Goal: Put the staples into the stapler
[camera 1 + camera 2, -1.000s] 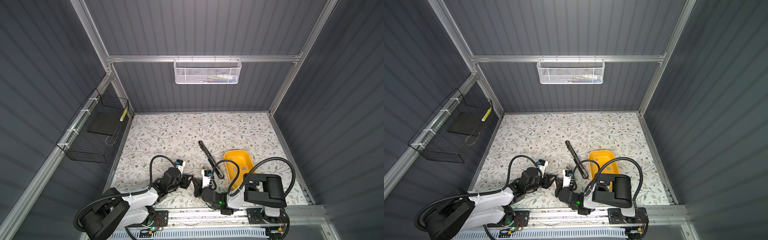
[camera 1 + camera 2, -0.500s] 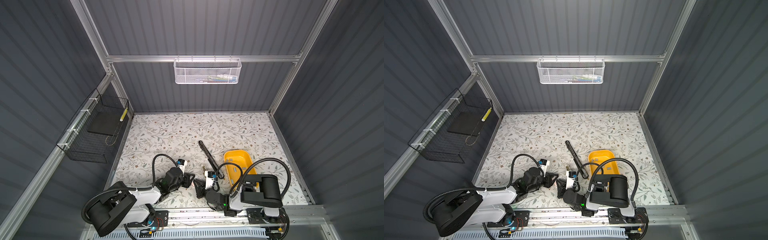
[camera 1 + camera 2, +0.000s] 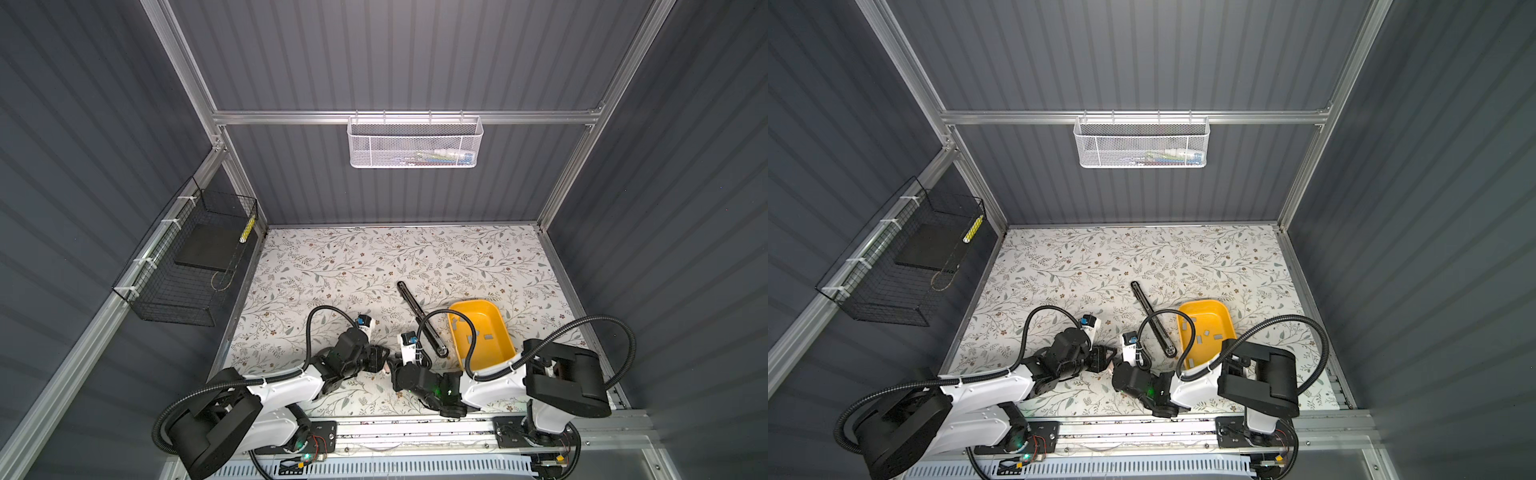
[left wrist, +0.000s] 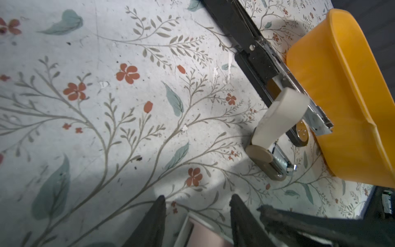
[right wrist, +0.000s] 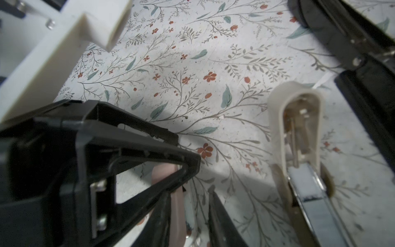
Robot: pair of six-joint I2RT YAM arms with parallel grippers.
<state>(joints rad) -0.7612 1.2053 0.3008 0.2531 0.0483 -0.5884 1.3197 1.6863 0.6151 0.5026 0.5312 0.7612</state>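
A small pink stapler (image 4: pixel 198 232) lies on the floral mat between the open fingers of my left gripper (image 4: pixel 197 198), with a gap on each side. My right gripper (image 5: pixel 190 191) is open around the same pink stapler (image 5: pixel 177 205), which rests against one finger and stands apart from the other. In both top views the two grippers (image 3: pixel 380 359) (image 3: pixel 392 370) meet tip to tip near the front. Grey staples (image 3: pixel 469 338) (image 3: pixel 1206 332) lie loose in the yellow tray (image 3: pixel 498 328). A beige stapler (image 4: pixel 277 119) (image 5: pixel 299 132) stands hinged open beside the tray.
A long black stapler (image 3: pixel 419 320) (image 3: pixel 1152 320) lies opened flat, slanting from mid-mat to the tray's near corner. A black wire basket (image 3: pixel 187 266) hangs on the left wall and a white mesh basket (image 3: pixel 415 143) on the back wall. The front rail (image 3: pixel 415 428) runs under both arms.
Both grippers' jaws have spread apart around the pink stapler. The right arm's elbow has swung out toward the right wall. The staplers and tray have stayed in place.
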